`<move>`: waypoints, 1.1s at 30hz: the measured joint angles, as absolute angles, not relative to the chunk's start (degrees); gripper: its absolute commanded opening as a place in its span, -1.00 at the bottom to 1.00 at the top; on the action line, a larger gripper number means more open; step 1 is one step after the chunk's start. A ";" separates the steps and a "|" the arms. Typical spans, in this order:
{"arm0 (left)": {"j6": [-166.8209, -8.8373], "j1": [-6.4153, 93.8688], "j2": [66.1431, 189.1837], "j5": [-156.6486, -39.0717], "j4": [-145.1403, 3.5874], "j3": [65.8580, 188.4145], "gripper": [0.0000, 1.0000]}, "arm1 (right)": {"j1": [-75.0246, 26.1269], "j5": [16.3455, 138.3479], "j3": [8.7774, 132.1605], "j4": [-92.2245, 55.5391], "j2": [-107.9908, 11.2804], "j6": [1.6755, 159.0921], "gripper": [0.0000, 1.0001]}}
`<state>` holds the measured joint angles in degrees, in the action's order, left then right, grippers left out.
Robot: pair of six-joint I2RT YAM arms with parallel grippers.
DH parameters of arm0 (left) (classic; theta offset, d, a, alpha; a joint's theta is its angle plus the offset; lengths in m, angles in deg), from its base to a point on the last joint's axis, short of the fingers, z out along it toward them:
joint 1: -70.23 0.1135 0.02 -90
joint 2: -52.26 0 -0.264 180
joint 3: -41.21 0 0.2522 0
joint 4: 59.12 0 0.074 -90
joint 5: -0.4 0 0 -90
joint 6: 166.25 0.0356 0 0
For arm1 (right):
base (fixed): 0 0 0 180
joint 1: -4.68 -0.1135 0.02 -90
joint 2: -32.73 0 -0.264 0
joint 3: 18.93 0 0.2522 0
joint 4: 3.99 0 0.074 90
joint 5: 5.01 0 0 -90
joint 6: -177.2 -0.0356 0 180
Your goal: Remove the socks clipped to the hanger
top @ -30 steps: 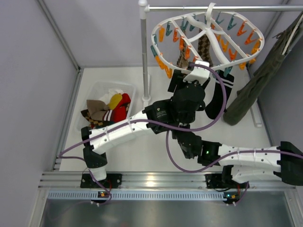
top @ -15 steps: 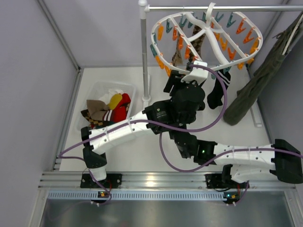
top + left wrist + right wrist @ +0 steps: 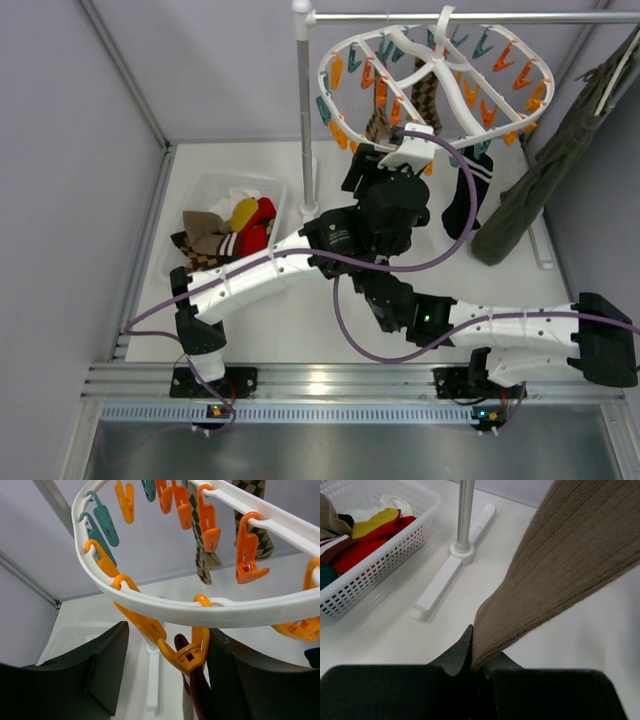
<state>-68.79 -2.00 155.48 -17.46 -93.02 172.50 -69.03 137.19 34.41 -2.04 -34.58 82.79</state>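
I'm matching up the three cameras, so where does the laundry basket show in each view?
Top external: basket left of centre, on the table.
Left wrist: basket lower left, pale mesh, partly hidden.
Right wrist: basket upper left, full of clothes, left of the brown sock.
Shared landmark: the pole foot, just right of the basket in all three.

One hanger (image 3: 235, 611), one basket (image 3: 375, 570)

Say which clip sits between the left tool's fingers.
The lowest orange clip on the hanger's near rim, pinching a dark-red sock; other clips hang higher.
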 measured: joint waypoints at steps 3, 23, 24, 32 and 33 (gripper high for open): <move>-68.72 -1.34 155.48 -17.88 -93.00 172.52 -0.05 | -69.03 136.80 34.41 -2.06 -34.89 82.99 -1.00; -69.13 -0.36 155.48 -20.78 -92.93 172.52 -0.95 | -69.10 134.99 31.08 -1.65 -32.83 81.09 -1.00; -69.35 -0.25 155.48 -21.11 -92.93 172.52 -0.95 | -69.17 134.50 30.01 -1.50 -32.22 80.76 -1.00; -71.87 0.47 154.14 -24.35 -92.89 170.84 -0.46 | -70.26 129.26 20.51 -1.06 -29.97 76.63 -1.00; -72.28 0.51 153.60 -25.09 -92.80 170.19 -0.39 | -70.28 128.34 20.00 -1.02 -29.77 76.46 -1.00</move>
